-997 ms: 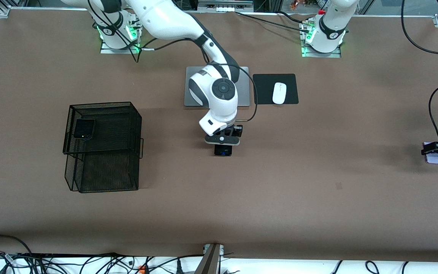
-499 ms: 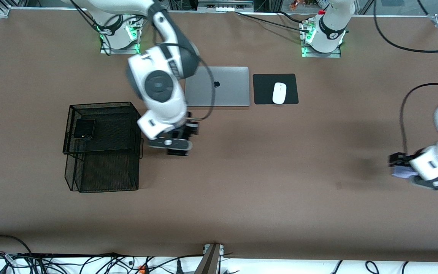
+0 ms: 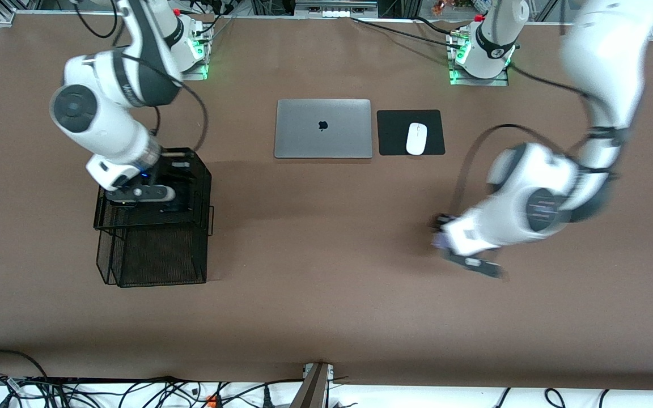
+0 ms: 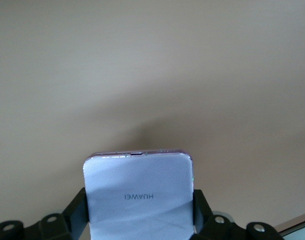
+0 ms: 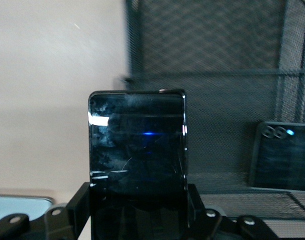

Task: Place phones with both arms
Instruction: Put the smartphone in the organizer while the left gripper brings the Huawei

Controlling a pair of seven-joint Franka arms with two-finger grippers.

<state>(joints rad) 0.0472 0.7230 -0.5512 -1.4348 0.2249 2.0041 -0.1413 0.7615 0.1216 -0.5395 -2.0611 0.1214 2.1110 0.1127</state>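
The right gripper [image 3: 159, 201] was clamped on a long slim black glass-faced phone [image 5: 137, 145], held upright between its fingers [image 5: 80, 205] and hanging over the upper tier of the black wire-mesh basket [image 3: 190, 170] at the right arm's end of the table. In the right wrist view a small squarish black phone [image 5: 280, 155] lay flat inside that basket, apart from the held one. The white right arm [image 3: 100, 119] reached down from its base at the table's edge.

The left gripper [image 3: 445, 235] was closed on a small squarish pale lavender phone [image 4: 139, 200], its fingers [image 4: 200, 210] pressing the two side edges, lettered face toward the wrist camera. It hung over bare brown table [image 3: 326, 294], between the middle and the left arm's end. The left arm [image 3: 536, 198] was blurred in the front view.

A closed grey metal laptop [image 3: 323, 128] lay flat near the bases, and just beside it a white computer mouse [image 3: 416, 138] sat on a black rectangular mouse pad [image 3: 394, 133].
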